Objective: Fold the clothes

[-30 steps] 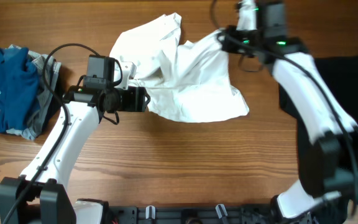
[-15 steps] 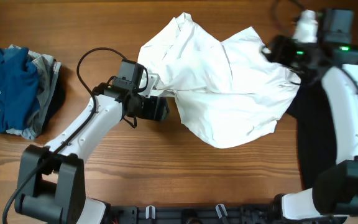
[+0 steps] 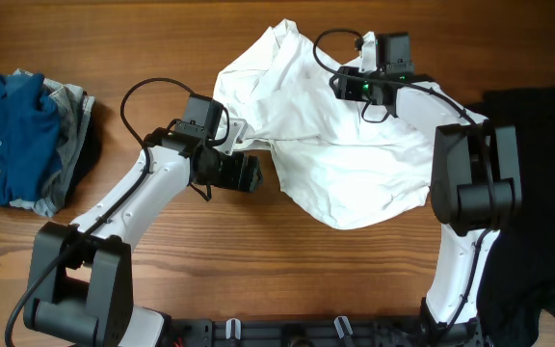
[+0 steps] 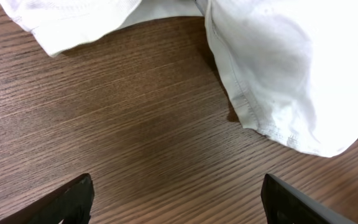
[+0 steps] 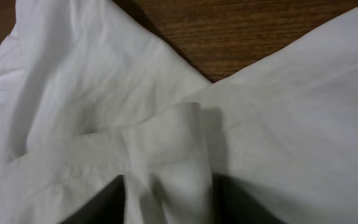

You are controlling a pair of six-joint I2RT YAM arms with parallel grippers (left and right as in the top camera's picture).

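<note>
The white T-shirt (image 3: 355, 154) lies crumpled on the table right of centre. My left gripper (image 3: 254, 176) is open and empty, low over bare wood just left of the shirt's near edge. In the left wrist view its gripper (image 4: 179, 205) has the fingers wide apart and the shirt's hem (image 4: 272, 74) lies ahead to the right. My right gripper (image 3: 337, 86) is over the shirt's upper part. In the right wrist view the gripper (image 5: 173, 208) is part open over a raised fold of the white shirt (image 5: 179, 143).
A blue shirt (image 3: 8, 135) lies on a grey garment (image 3: 73, 130) at the far left. A black garment (image 3: 533, 193) covers the table's right side. Bare wood (image 3: 258, 270) runs along the front.
My right gripper has moved left from the shirt's right edge to over its upper middle. The shirt's right side has spread out further. The left arm has moved a little right and down.
</note>
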